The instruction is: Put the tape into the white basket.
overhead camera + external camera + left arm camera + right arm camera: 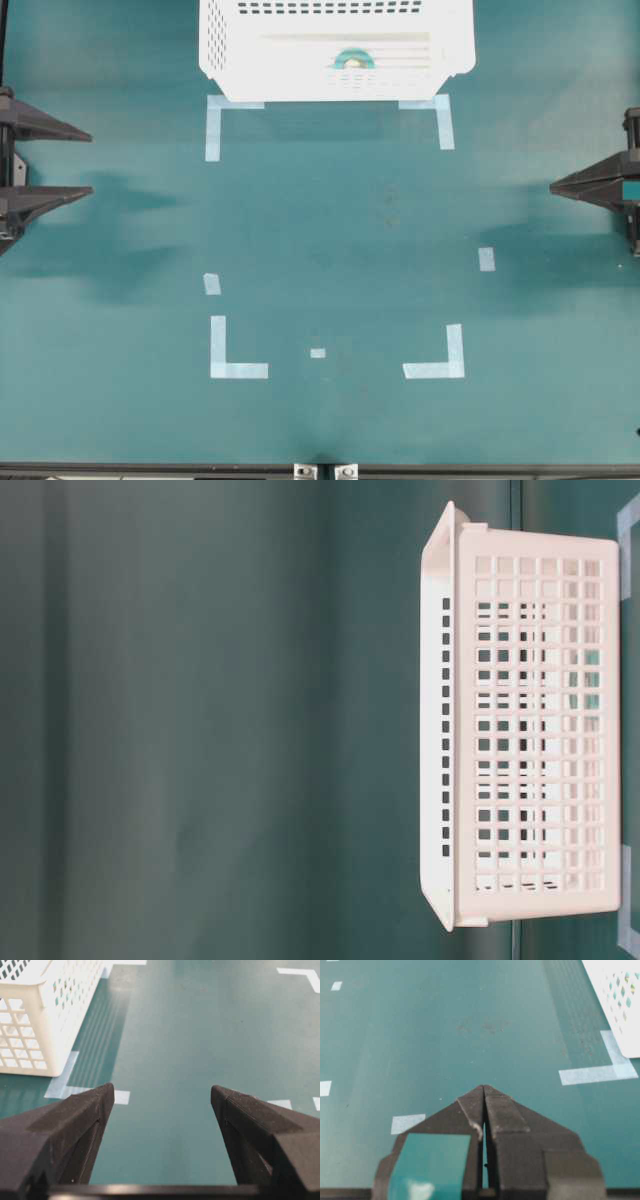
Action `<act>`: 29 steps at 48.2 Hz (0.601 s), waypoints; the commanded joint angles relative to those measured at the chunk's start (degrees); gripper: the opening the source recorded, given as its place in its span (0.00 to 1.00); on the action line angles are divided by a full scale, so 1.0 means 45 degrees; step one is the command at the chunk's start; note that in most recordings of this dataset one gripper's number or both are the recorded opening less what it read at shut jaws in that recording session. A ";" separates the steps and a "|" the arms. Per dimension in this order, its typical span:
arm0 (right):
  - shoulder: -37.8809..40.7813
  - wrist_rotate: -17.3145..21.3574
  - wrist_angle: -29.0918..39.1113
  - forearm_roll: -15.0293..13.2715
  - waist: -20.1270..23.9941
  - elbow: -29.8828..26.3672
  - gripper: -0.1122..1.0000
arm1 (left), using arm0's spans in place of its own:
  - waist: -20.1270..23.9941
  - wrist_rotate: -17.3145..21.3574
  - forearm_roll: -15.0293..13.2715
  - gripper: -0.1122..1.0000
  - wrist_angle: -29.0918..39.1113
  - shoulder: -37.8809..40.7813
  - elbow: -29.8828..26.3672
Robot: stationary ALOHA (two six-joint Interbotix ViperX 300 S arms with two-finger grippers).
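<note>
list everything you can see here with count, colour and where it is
basket: 1, white, perforated, top middle of the table
tape: 1, turquoise roll, inside the basket
corner marks: 4, pale blue L shapes, two by the basket, two near the front
strips: 3, pale blue, short, between the corner marks
table: 1, teal, under everything
left claw: 1, black, open, left edge, holding nothing
right claw: 1, black, shut, right edge, holding nothing

The white basket [530, 730] is seen turned sideways in the picture at the right, its gridded wall facing the camera and its flared rim at the left; dark green surface [180, 730] fills the rest
</note>
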 commanded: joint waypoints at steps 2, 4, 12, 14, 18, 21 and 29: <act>0.0078 -0.0039 -0.0137 -0.0078 -0.0039 -0.0117 0.10 | 0.0059 0.0000 0.0020 0.90 -0.0117 0.0098 -0.0156; 0.0078 -0.0039 -0.0156 -0.0059 -0.0020 -0.0117 0.10 | 0.0059 0.0000 0.0020 0.90 -0.0098 0.0098 -0.0156; 0.0098 0.0039 -0.0137 -0.0059 -0.0020 -0.0098 0.10 | 0.0059 0.0000 0.0020 0.90 -0.0098 0.0098 -0.0156; 0.0098 0.0078 -0.0098 -0.0078 -0.0020 -0.0098 0.10 | 0.0059 0.0000 0.0000 0.90 -0.0117 0.0098 -0.0156; 0.0078 0.0078 -0.0098 -0.0059 -0.0020 -0.0098 0.10 | 0.0059 0.0000 0.0020 0.90 -0.0117 0.0098 -0.0156; 0.0098 0.0078 -0.0098 -0.0078 -0.0020 -0.0098 0.10 | 0.0059 0.0000 0.0020 0.90 -0.0117 0.0098 -0.0156; 0.0098 0.0078 -0.0098 -0.0078 -0.0020 -0.0098 0.10 | 0.0059 0.0000 0.0020 0.90 -0.0117 0.0098 -0.0156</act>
